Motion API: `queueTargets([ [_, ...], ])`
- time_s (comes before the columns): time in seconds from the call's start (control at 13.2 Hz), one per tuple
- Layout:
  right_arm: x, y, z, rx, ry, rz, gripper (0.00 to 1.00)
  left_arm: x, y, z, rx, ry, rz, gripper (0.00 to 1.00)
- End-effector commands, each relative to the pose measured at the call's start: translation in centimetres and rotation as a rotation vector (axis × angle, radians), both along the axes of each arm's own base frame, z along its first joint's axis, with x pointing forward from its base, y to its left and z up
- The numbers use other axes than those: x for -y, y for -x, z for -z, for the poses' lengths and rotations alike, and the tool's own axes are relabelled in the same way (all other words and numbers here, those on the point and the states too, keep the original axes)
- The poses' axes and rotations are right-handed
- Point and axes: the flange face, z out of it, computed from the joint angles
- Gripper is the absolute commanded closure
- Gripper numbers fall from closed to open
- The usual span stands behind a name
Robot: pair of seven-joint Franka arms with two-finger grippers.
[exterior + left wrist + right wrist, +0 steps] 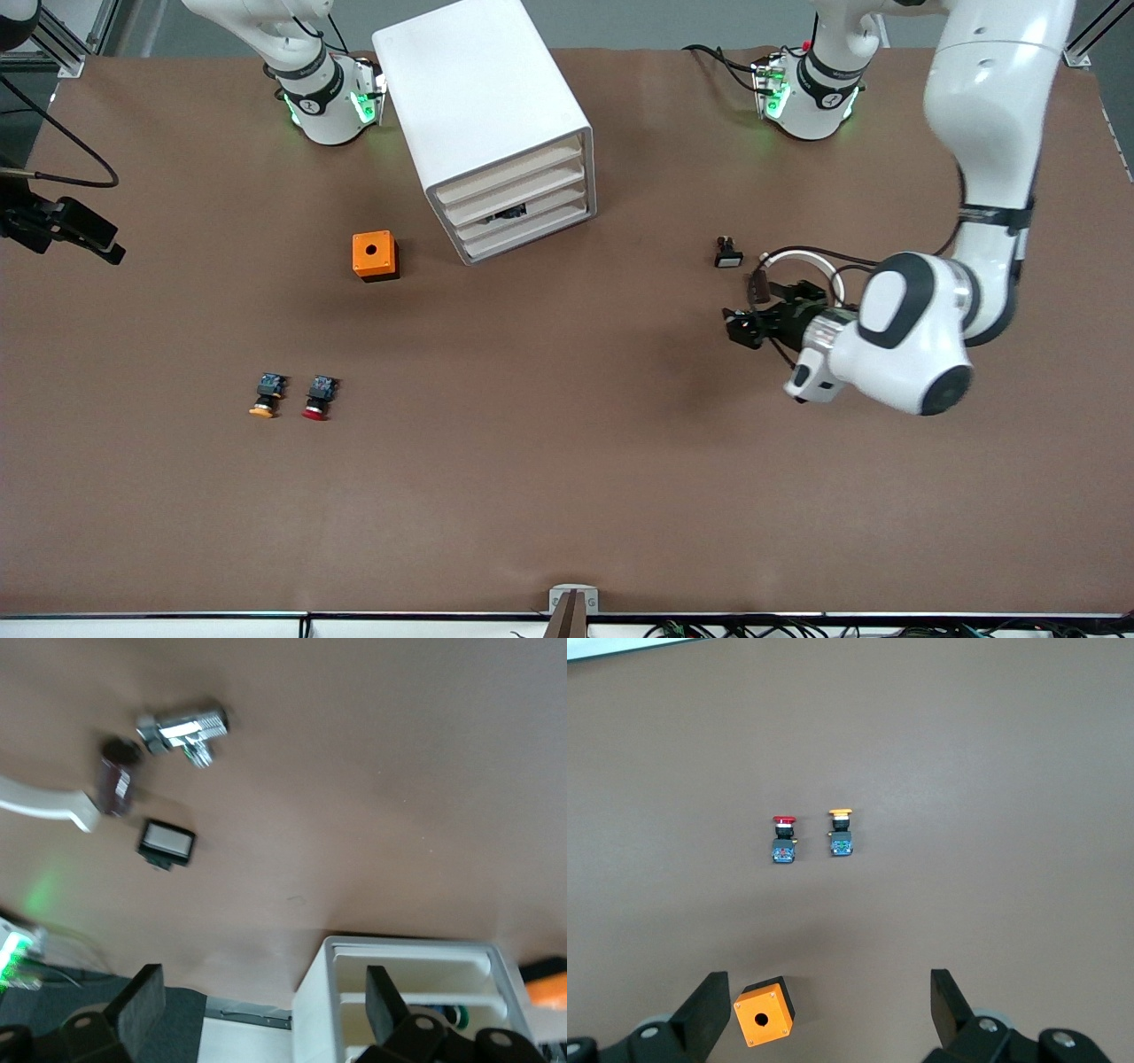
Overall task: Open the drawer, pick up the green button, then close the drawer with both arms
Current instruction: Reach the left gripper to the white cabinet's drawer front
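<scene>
The white cabinet (483,115) stands between the two arm bases, its four slat-front drawers pushed in. Through the front of the third drawer down (532,215) a dark part (507,213) shows. In the left wrist view a green cap, the button (456,1016), peeks from that cabinet (319,1010). My left gripper (733,326) (262,1005) hangs open and holds nothing, over the table toward the left arm's end, pointing at the cabinet. My right gripper (828,1010) is open high over the orange box (764,1011); the front view shows it at its left edge.
An orange box (375,255) with a round hole sits beside the cabinet. An orange-capped button (264,396) and a red-capped button (318,398) lie nearer the front camera. A small black-and-white part (728,254) lies close to my left gripper. A chrome fitting (182,729) lies on the table.
</scene>
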Motion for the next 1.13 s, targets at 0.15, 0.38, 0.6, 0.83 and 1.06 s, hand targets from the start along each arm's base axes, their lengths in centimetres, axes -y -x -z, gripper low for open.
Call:
queueTargets([
  [0.15, 0.3, 0.3, 0.3, -0.01, -0.001, -0.004, 0.0, 8.5, 2.9, 4.1, -0.141, -0.194, -0.075, 0.0],
  [0.38, 0.3, 0.4, 0.5, -0.014, -0.002, 0.008, 0.0, 13.3, 5.8, 6.9, -0.303, -0.317, -0.22, 0.0],
  [0.6, -0.2, 0.3, 0.9, -0.023, -0.006, 0.019, 0.0, 15.8, 7.6, 8.4, -0.435, -0.444, -0.356, 0.0],
  [0.83, -1.8, 0.1, 1.2, -0.028, -0.011, 0.075, 0.0, 18.3, 10.3, 10.6, -0.528, -0.613, -0.435, 0.0],
  [1.06, -3.5, -0.2, 1.9, -0.04, -0.016, 0.158, 0.0, 20.5, 13.4, 13.0, -0.701, -0.741, -0.488, 0.02],
])
